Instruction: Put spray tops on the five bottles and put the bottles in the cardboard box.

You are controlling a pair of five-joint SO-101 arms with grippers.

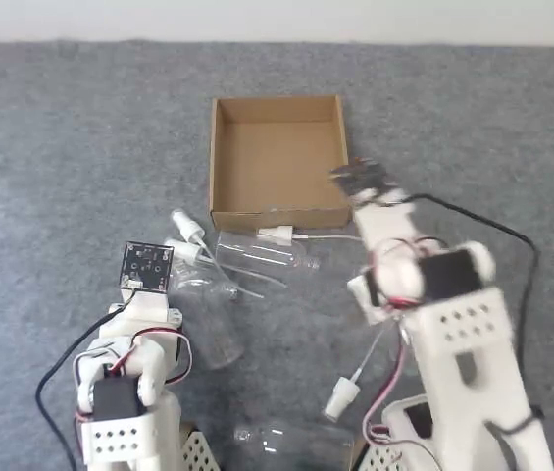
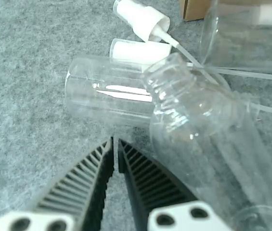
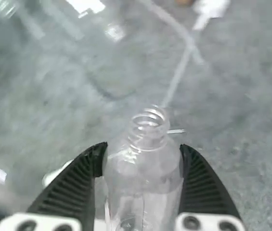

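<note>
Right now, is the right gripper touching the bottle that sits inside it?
Touching. The right wrist view shows the right gripper shut on the uncapped bottle, pressed against both its sides just below the neck, with no gap on either side.

Left hand [image 2: 112, 141] hangs closed and empty, while right hand [image 3: 143, 147] clamps a bottle [image 3: 148, 129].

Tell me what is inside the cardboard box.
Only bare brown floor and inner walls show inside the cardboard box; nothing visible rests in it. The near wall covers its own inner face and a thin strip of floor right behind it, so that strip cannot be checked.
</note>
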